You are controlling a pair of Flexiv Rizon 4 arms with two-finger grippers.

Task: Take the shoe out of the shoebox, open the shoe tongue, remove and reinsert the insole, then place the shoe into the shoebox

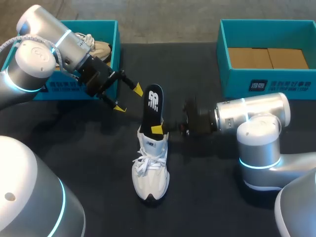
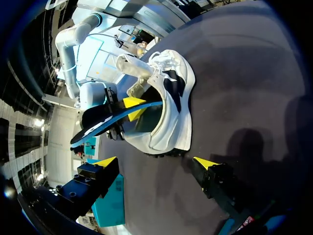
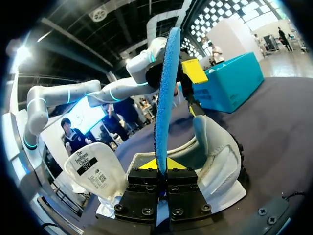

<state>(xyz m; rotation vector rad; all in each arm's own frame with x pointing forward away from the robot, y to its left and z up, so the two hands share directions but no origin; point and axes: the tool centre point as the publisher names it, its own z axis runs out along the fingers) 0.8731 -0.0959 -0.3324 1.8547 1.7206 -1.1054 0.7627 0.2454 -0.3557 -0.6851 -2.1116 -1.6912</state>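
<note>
Nearest the head camera are the grey rounded shells of the two arms, with the left arm [image 1: 34, 64] coming in from the left and the right arm [image 1: 256, 123] from the right, over a black cloth-covered table [image 1: 212, 192]. Between them, at the middle of the table, a white lace-up sneaker [image 1: 150, 168] stands upright on its sole with its toe towards the near edge and its heel on the far side.

A black-topped, blue-backed foam insole [image 1: 153, 106] rises steeply out of the heel opening. Its lower end is down inside the sneaker and its upper end is up in the air on the far side. The right gripper [image 1: 163, 129] reaches in level from the right and has its fingers pressed together on the insole's lower edge, just above the heel collar. The right wrist view shows both yellow tips clamped flat against the thin blue edge. That view also shows the white padded tongue [image 3: 93, 171] folded forward, away from the opening.

The left gripper [image 1: 129, 98] hangs just left of the insole's upper end without touching it. Its fingers are spread wide and nothing is between them. In the left wrist view the sneaker's heel lies ahead of those spread tips.

At the far left stands a teal cardboard shoebox [image 1: 116, 44] with a beige shoe [image 1: 96, 49] inside. A second teal shoebox [image 1: 266, 81] sits at the far right, well apart from the sneaker, with brown cardboard sheets [image 1: 266, 57] across its floor
</note>
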